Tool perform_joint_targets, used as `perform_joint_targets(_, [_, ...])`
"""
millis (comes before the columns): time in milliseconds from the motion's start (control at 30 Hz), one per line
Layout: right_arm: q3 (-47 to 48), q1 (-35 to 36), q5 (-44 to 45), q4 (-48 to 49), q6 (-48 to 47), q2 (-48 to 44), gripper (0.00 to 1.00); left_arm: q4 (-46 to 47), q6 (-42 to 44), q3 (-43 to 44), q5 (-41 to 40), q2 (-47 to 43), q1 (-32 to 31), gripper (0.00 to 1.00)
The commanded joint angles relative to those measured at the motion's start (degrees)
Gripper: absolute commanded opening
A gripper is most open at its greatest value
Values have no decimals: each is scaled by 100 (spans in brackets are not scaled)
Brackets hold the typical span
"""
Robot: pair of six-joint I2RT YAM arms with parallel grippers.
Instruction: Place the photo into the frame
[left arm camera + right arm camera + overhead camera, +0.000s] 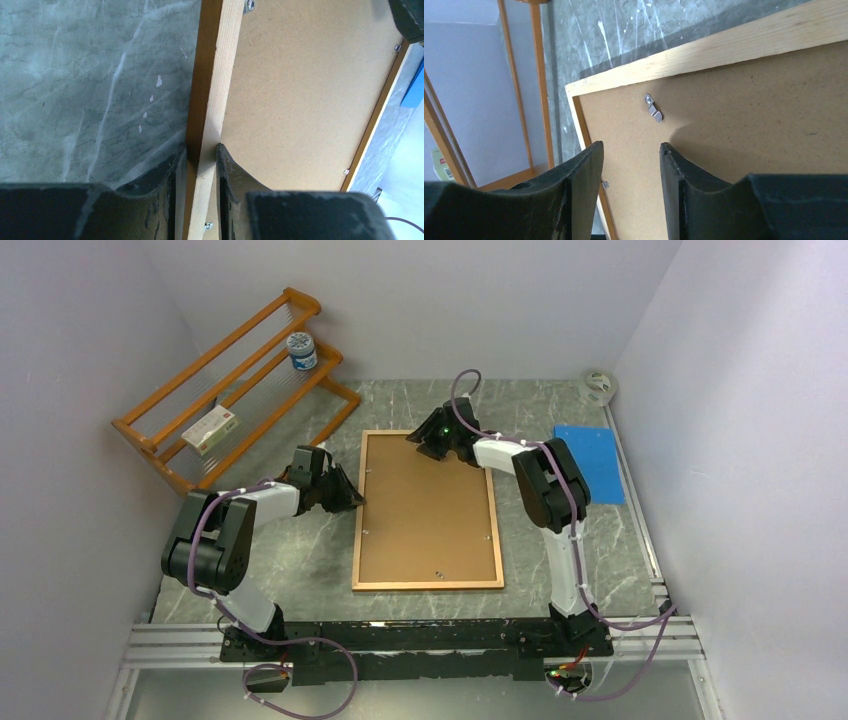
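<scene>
Left gripper (201,150) pinches the frame's (216,75) left rail, flat on the table (300,560). Right gripper (631,150) hangs parted and empty over the backing board (749,115), near a clip (654,108).

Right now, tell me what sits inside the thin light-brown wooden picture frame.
A plain brown backing board fills the frame, with small metal tabs at its edge; anything beneath it is covered.

My left arm (268,501) and right arm (498,452) pair white shells with bulky black joint housings, purple cables (457,390) looping along both above a black base rail (400,640). My right gripper (631,150) carries curved, scuffed black fingers (584,185), and a green light (443,428) glows at its wrist.
</scene>
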Motion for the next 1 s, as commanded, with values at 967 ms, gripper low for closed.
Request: perform_joint_targets(967, [964,-4,1119,-328,-39,874,41,-422,79,-185,-80,197,-44,23])
